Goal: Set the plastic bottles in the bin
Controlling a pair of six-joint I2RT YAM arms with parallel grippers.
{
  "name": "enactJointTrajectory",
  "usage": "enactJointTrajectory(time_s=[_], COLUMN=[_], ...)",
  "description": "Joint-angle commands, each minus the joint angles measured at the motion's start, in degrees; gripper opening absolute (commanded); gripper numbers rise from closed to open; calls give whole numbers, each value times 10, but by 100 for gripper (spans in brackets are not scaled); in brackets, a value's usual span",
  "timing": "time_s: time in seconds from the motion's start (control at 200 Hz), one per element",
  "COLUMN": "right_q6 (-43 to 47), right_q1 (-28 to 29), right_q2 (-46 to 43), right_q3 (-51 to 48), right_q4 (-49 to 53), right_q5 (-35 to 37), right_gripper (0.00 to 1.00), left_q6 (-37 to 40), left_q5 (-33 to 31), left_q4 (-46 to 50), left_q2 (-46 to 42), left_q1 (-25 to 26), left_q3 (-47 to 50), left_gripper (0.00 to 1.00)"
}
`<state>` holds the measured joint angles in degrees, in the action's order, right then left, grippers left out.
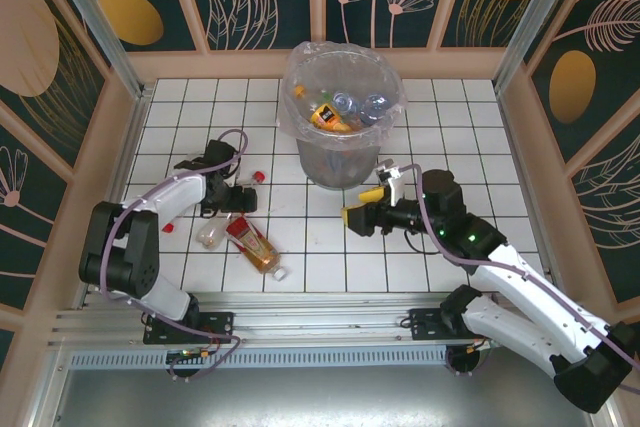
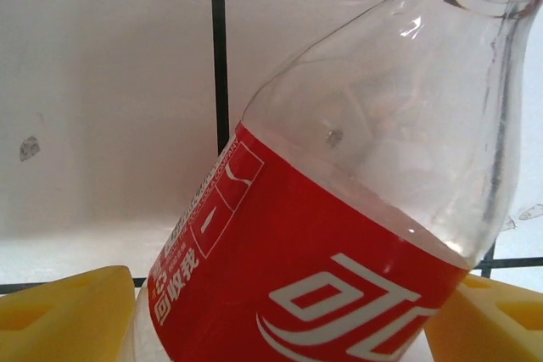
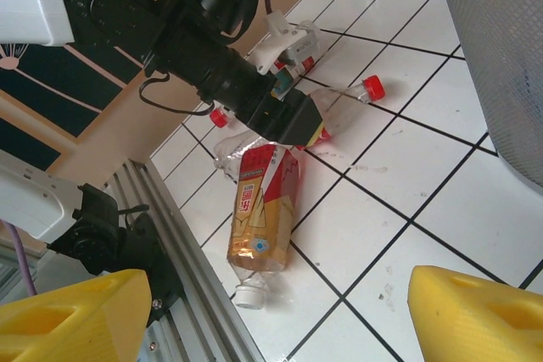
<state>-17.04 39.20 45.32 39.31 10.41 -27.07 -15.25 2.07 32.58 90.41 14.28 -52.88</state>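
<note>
In the left wrist view a clear bottle with a red label point(image 2: 339, 235) fills the gap between my left gripper's point(image 2: 284, 320) yellow fingers point(image 2: 68, 320), which are still open around it. From above, that gripper point(image 1: 232, 194) sits low on the floor at the left, the bottle's red cap point(image 1: 258, 176) poking out. A brown-and-red-labelled bottle point(image 1: 255, 245) with a white cap and a clear bottle point(image 1: 212, 235) lie just in front of it. The grey bin point(image 1: 335, 162) stands at the back centre with several bottles point(image 1: 330, 115) inside. My right gripper point(image 1: 362, 209) hovers open and empty right of the bin's base.
The right wrist view shows the brown-labelled bottle point(image 3: 263, 209) on the tiles, the left arm point(image 3: 212, 48) beyond it and the bin's mesh wall point(image 3: 501, 57) at the right. A metal rail point(image 1: 300, 312) runs along the near edge. Wooden walls point(image 1: 125, 117) enclose the tiled floor.
</note>
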Motion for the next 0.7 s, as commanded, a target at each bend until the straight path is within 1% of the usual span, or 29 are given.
enactJointTrajectory(time_s=[0.0, 0.05, 0.065, 0.13, 0.23, 0.375, 0.58, 0.696], right_q6=[-10, -13, -14, -16, -18, -19, -31, -45], right_q1=[5, 5, 5, 5, 6, 5, 5, 5], right_q2=[-14, -16, -18, -23, -32, -46, -60, -68], right_q3=[-13, -16, -17, -20, -23, -23, -21, -18], right_q4=[-29, -29, -30, -34, -37, -33, -32, -35], right_q5=[-2, 1, 2, 3, -1, 0, 25, 50], right_gripper=[80, 80, 80, 81, 82, 83, 84, 84], left_q6=[16, 17, 17, 18, 18, 12, -5, -16], left_q5=[-45, -59, -62, -72, -82, -108, -134, -134], left_q4=[-12, -12, -12, -10, -10, -7, 1, 7], left_q2=[32, 45, 49, 63, 74, 70, 15, -21], left_q1=[3, 2, 2, 2, 3, 3, 1, 2], left_q3=[-25, -25, -41, -55, -74, -97, -136, -165], left_gripper=[81, 76, 74, 68, 61, 58, 57, 56])
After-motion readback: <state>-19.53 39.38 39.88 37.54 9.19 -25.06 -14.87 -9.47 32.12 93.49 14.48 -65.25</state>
